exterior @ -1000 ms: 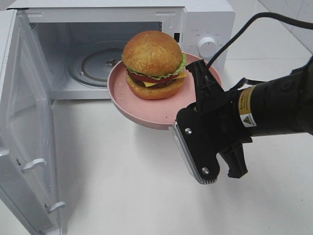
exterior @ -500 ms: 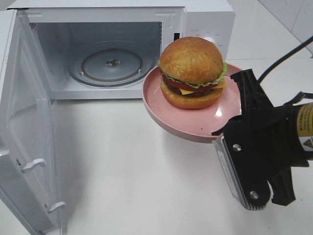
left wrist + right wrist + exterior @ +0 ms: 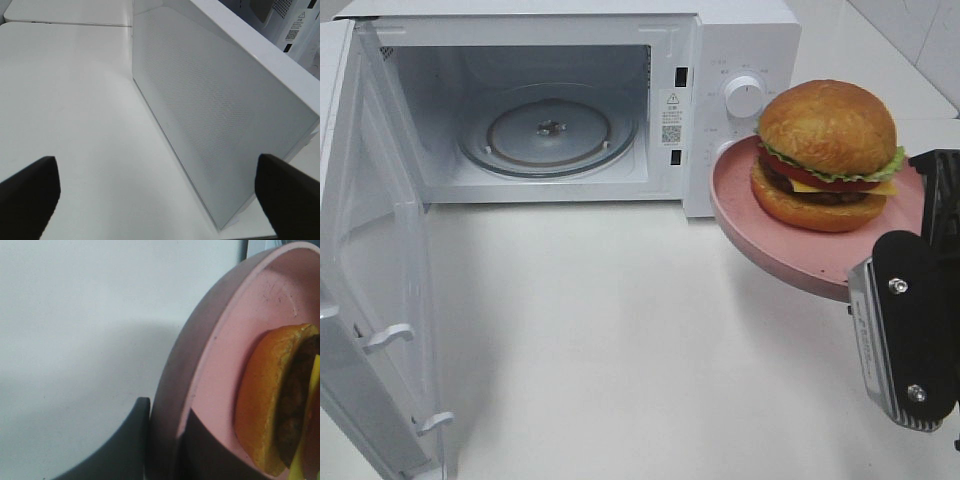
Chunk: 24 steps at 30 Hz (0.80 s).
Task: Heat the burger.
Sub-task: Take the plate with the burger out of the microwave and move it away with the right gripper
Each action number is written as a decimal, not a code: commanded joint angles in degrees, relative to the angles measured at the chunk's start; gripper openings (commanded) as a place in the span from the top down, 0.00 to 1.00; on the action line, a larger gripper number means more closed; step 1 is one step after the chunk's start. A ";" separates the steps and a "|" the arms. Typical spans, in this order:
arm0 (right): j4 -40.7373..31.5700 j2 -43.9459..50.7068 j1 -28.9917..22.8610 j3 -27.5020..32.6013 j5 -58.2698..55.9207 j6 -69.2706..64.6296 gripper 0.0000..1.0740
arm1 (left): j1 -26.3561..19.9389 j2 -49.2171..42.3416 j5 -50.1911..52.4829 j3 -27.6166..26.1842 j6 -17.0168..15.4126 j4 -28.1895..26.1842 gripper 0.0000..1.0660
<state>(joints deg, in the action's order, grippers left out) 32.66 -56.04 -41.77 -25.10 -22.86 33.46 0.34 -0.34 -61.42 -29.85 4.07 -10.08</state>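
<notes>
Right pincer (image 3: 162, 440) clamped on pink plate (image 3: 760, 235) rim, burger (image 3: 828, 155) riding on it, held aloft. Open microwave (image 3: 550, 130) cavity well off to the burger's far side. Left pincer (image 3: 150, 195) spread wide, empty, beside microwave door (image 3: 210, 115).

Golden-brown domed burger (image 3: 828, 155) with green lettuce, yellow cheese, red layer, round pink plate (image 3: 770, 245), white boxy microwave (image 3: 730, 40), fine dotted mesh on its door (image 3: 210, 105), black right gripper (image 3: 162, 445)

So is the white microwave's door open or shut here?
Open: the white microwave's door is swung wide, exposing the round glass turntable inside.
</notes>
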 commanded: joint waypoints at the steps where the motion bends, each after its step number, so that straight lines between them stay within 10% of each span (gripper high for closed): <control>1: 4.35 1.09 0.11 -0.23 -0.11 -5.10 1.00 | 0.06 -0.29 0.11 0.06 0.17 -0.23 0.08; 24: 18.16 1.03 0.11 -0.17 -19.08 -37.30 1.00 | 0.06 -0.29 0.11 0.06 0.17 -0.23 0.08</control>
<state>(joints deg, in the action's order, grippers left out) 45.49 -55.69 -41.77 -25.10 -40.97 -1.32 0.34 -0.34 -61.42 -29.85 4.07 -10.08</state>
